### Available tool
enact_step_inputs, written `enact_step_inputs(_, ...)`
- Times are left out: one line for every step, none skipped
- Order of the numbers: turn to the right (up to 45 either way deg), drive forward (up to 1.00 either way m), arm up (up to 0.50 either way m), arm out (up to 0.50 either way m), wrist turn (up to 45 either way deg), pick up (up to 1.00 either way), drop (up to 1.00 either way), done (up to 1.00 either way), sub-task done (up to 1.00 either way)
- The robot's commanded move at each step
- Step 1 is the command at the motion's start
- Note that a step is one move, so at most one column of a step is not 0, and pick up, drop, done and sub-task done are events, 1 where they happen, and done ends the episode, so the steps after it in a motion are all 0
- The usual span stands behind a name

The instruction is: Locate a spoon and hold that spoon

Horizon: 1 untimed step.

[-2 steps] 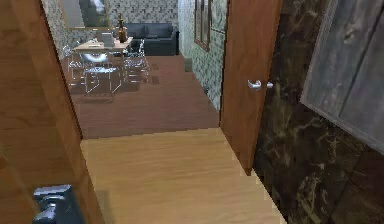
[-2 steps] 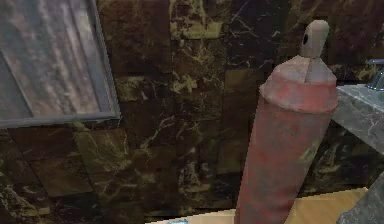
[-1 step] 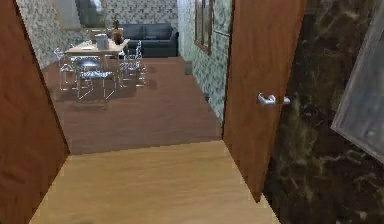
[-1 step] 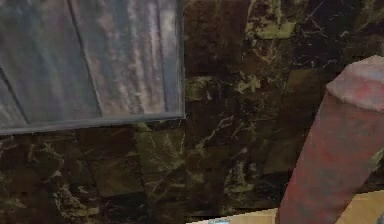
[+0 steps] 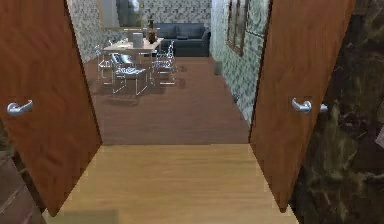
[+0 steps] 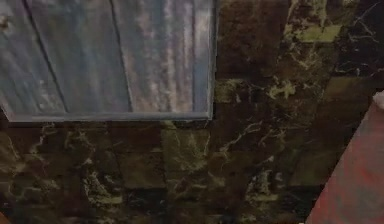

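Observation:
Through a doorway in the forward view I see a wooden dining table (image 5: 132, 46) far ahead, with small pale items and a dark bottle (image 5: 151, 30) on top. Wire-frame chairs (image 5: 128, 72) stand around it. The small things on the table are too tiny to name.
Two brown doors (image 5: 40, 95) (image 5: 295, 90) with silver lever handles (image 5: 19, 107) (image 5: 301, 104) flank the opening. Light wood floor (image 5: 170, 185) lies near, darker floor beyond. A dark sofa (image 5: 185, 38) stands at the back. In the arm side view a dark marbled wall (image 6: 250, 140) carries a grey-framed panel (image 6: 110, 55).

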Motion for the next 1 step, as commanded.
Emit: enact_step_inputs(0.0, 0.45, 0.0, 0.0, 0.0, 0.0, 0.0, 0.0, 0.0)
